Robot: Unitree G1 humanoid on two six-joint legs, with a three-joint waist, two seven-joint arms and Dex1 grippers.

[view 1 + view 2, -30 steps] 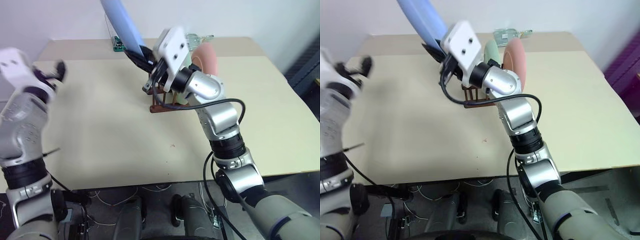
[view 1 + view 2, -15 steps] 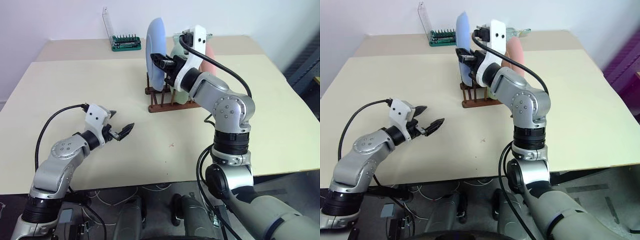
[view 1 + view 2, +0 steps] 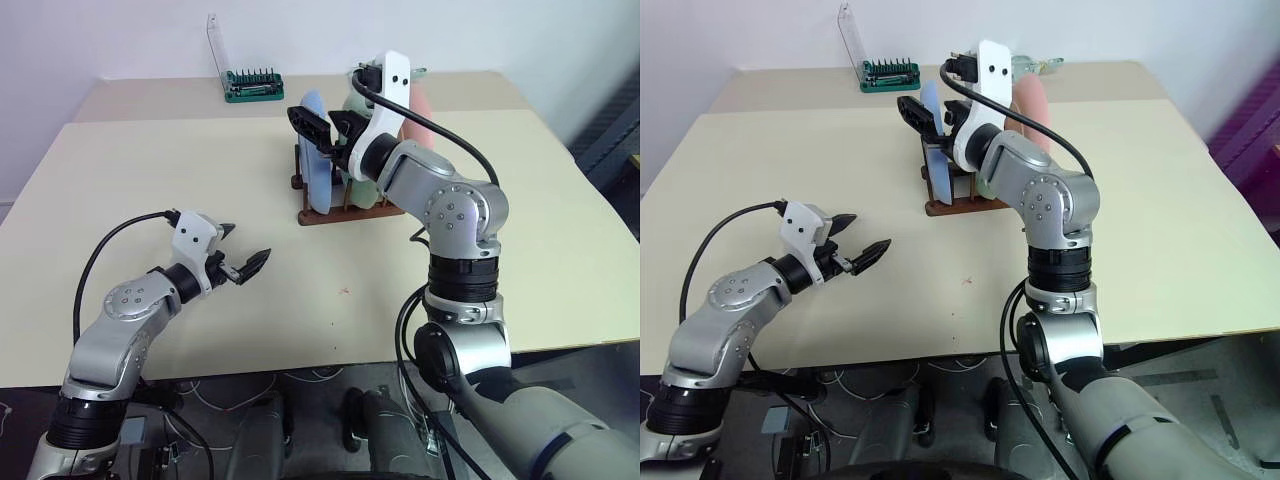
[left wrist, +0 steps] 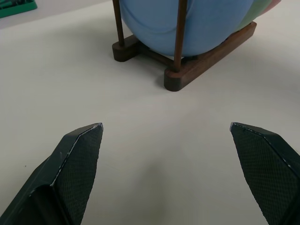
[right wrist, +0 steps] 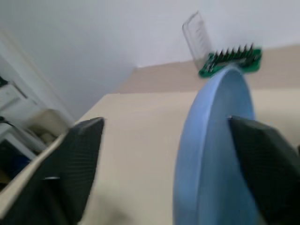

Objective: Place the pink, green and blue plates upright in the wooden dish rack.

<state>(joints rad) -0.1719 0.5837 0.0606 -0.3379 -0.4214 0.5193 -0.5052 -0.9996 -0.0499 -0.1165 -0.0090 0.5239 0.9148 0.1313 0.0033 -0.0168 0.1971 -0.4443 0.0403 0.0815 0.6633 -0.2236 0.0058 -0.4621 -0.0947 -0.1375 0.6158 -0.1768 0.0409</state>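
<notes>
Wooden and dark brown, the dish rack [image 3: 345, 205] sits toward the far middle of a pale beige counter [image 3: 200, 200], its two base rails running left to right and its thin pegs pointing straight up. Three plates stand on edge in it, one behind the next along the rails. The blue plate [image 3: 315, 155] is at the left end, upright between pegs, its face turned toward the left. The green plate [image 3: 360, 185] stands just beside it, mostly hidden by the right arm. The pink plate [image 3: 1030, 100] stands at the right end, leaning slightly.

The right claw [image 3: 325, 122] hovers at the top rim of the blue plate, fingers spread apart on either side of the rim, not clamping it. The left claw [image 3: 243, 262] is low over the counter, well apart from the rack, aimed toward it with its fingers wide apart and empty.

A green screwdriver-bit holder [image 3: 252, 85] with a raised clear lid sits at the far edge.
</notes>
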